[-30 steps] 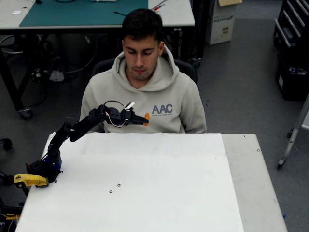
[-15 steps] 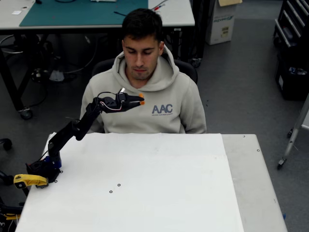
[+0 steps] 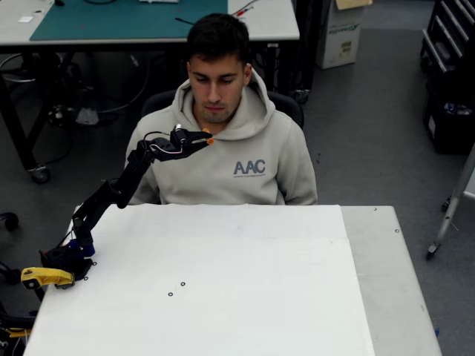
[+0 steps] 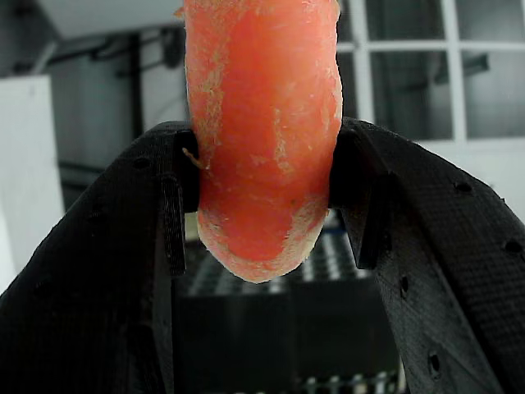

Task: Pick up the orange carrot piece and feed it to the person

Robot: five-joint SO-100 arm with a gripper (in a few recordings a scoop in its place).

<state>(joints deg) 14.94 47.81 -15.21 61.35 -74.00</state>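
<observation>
The orange carrot piece (image 4: 262, 139) sits clamped between two black fingers in the wrist view, its rounded end pointing down. From overhead, the carrot piece (image 3: 210, 139) is a tiny orange dot at the tip of my gripper (image 3: 205, 138), which is shut on it. My black arm reaches up from its base at the table's left edge. The gripper hangs in front of the person (image 3: 223, 156), level with the hoodie collar, a little below and left of the chin. The person sits behind the table, head tilted down.
A white table (image 3: 223, 282) spreads below the arm. A yellow clamp (image 3: 44, 277) lies by the arm's base (image 3: 68, 259) at the left edge. Behind the person stand a desk with a green mat (image 3: 126, 16) and a chair (image 3: 286, 104).
The arm has risen steadily with the carrot. The gripper moved up and slightly left, from chest height near the hoodie print to just under the person's chin.
</observation>
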